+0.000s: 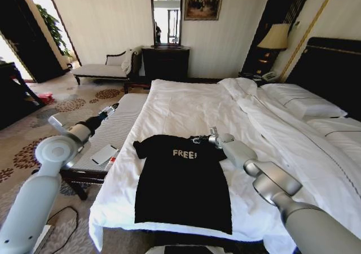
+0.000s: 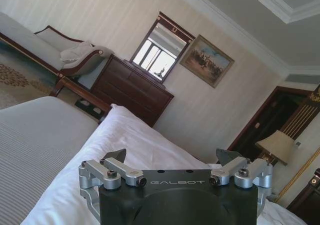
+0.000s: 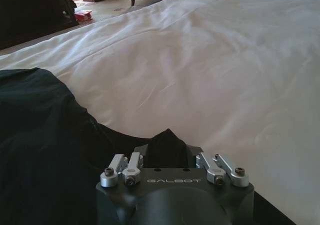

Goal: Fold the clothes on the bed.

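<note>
On the bed [image 1: 186,104], right tool [image 1: 204,138] closing on T-shirt [image 1: 183,180] (collar); left tool [image 1: 113,108] released.

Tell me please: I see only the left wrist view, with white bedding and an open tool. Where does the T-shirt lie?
Observer: The T-shirt lies flat on the bed, near its foot edge, with the lettering up.
Operator: Is the right tool near it?
Observer: Yes. The right tool is at the collar, closing on a pinch of black cloth.
Operator: Does my left tool touch the T-shirt?
Observer: No. The left tool hangs over the striped bench beside the bed, apart from the T-shirt.
</note>
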Motion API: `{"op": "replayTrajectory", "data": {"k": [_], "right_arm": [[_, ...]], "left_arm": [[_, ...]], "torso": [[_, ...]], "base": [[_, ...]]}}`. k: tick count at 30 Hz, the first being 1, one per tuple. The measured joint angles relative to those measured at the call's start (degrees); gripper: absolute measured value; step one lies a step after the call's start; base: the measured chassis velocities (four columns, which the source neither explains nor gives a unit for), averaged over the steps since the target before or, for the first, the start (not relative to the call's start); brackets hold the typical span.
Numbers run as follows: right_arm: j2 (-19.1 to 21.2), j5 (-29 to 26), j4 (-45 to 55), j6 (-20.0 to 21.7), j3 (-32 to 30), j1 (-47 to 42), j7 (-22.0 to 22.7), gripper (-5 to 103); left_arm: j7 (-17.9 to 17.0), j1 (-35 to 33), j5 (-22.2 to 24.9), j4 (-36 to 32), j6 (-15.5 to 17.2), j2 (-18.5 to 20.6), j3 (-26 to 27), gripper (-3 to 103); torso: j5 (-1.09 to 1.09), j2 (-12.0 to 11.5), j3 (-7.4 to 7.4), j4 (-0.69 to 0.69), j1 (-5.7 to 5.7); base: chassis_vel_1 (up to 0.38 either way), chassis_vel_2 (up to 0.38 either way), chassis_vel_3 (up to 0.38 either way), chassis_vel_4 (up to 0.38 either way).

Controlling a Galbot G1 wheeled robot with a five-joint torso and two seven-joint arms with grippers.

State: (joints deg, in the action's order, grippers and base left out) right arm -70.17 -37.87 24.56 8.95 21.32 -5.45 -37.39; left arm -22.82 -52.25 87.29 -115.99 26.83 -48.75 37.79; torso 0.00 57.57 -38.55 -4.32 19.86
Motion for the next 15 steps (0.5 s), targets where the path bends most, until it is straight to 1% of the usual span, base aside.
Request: {"op": "replayTrajectory", "data": {"k": [1, 3, 6, 7, 8, 9, 12, 15], "right_arm": [[0.3, 0.0, 0.3, -0.3, 0.0, 0.0, 0.0, 39], [0.5, -0.1, 0.6, -0.6, 0.1, 0.0, 0.0, 39], [1.3, -1.1, 2.2, -1.9, 0.1, -0.2, -0.4, 23], [1.3, -1.1, 2.2, -1.9, 0.1, -0.2, -0.4, 23], [1.4, -1.3, 2.4, -2.0, 0.1, -0.2, -0.5, 18], [1.7, -1.7, 3.0, -2.2, 0.1, -0.3, -0.5, 18], [2.5, -3.3, 4.5, -3.1, 0.1, -0.5, -0.8, 3], [2.8, -4.8, 5.0, -3.9, 0.1, -0.4, -0.8, 1]], "left_arm": [[0.0, 0.1, -0.1, 0.1, 0.0, -0.1, -0.2, 100], [0.0, 0.1, -0.1, 0.1, 0.0, -0.1, -0.3, 100], [0.1, 0.3, -0.5, 0.3, -0.1, -0.2, -0.6, 100], [0.1, 0.3, -0.5, 0.3, -0.1, -0.2, -0.6, 100], [0.1, 0.3, -0.5, 0.3, -0.1, -0.2, -0.6, 100], [0.1, 0.4, -0.5, 0.4, -0.1, -0.2, -0.6, 100], [0.1, 0.5, -0.6, 0.5, -0.1, -0.2, -0.7, 100], [0.1, 0.6, -0.6, 0.5, -0.1, -0.2, -0.8, 100]], "torso": [[0.00, 0.0, 0.00, 0.00, 0.00], [0.00, 0.0, 0.00, 0.00, 0.00], [0.00, 0.0, 0.00, 0.00, 0.00], [0.00, 0.0, 0.00, 0.00, 0.00], [0.00, 0.0, 0.00, 0.00, 0.00], [0.00, 0.0, 0.00, 0.00, 0.00], [0.00, 0.0, 0.00, 0.00, 0.00], [0.00, 0.0, 0.00, 0.00, 0.00]], "base": [[0.000, 0.000, 0.000, 0.000], [0.000, 0.000, 0.000, 0.000], [0.000, 0.000, 0.000, 0.000], [0.000, 0.000, 0.000, 0.000], [0.000, 0.000, 0.000, 0.000], [0.000, 0.000, 0.000, 0.000], [0.000, 0.000, 0.000, 0.000], [0.000, 0.000, 0.000, 0.000]]}}
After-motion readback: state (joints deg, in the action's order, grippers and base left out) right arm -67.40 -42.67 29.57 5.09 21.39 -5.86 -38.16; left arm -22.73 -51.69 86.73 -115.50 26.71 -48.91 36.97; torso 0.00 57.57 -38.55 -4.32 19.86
